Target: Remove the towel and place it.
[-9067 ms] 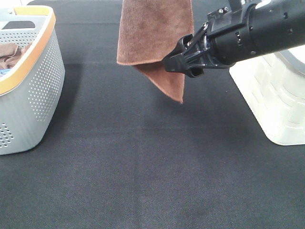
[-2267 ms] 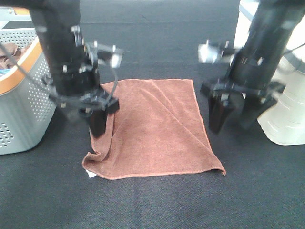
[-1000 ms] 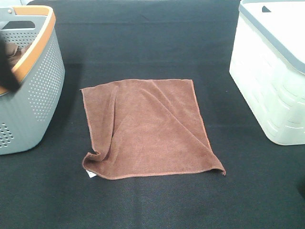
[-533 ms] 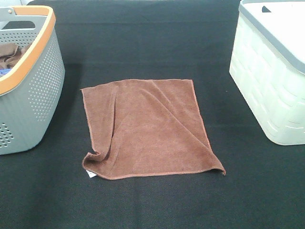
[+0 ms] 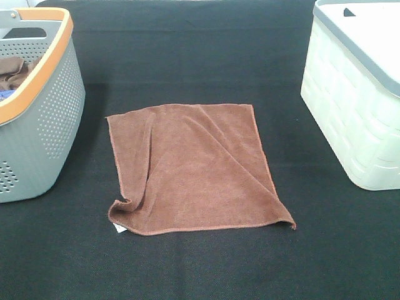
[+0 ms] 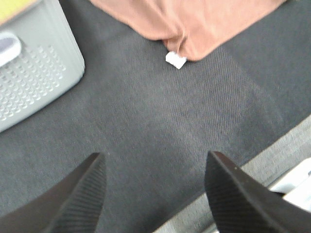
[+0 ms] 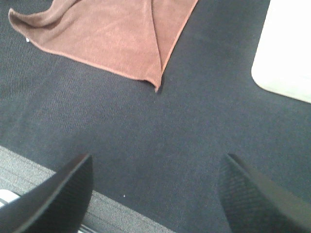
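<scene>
The towel [image 5: 194, 169] lies flat between the grey basket [image 5: 44, 125] and the white bin [image 5: 353, 119], touching neither. Both the left gripper [image 6: 153, 194] and the right gripper [image 7: 155, 194] hang with jaws spread wide, holding nothing.

Work surface: a dark woven mat [image 5: 200, 262] covering the whole visible tabletop, evenly lit with soft shadows beside the containers. A grey perforated basket [image 5: 44, 125] with an orange rim stands at one side, a white lidded bin [image 5: 356, 119] at the other. A paler grey strip [image 7: 29, 170] borders the mat's near edge.

Towel [image 5: 194, 169] now spread flat, arms gone
</scene>
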Robot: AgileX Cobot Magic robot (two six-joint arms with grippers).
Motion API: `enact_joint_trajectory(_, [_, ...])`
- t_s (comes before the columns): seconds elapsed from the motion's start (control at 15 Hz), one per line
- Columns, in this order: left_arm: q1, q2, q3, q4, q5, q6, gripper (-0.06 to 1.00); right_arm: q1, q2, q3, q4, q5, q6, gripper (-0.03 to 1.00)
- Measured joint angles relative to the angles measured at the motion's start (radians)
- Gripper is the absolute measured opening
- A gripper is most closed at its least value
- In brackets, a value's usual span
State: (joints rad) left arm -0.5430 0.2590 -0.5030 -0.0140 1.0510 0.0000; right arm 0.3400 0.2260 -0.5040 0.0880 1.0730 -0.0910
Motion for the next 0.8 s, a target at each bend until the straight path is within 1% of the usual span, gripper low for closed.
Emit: enact_joint_trajectory(0.8, [0.000,-0.016,0.000,-0.003,0.000,0.008,0.58,0.000,0.000,0.000,0.000,-0.002,0.000,0.69])
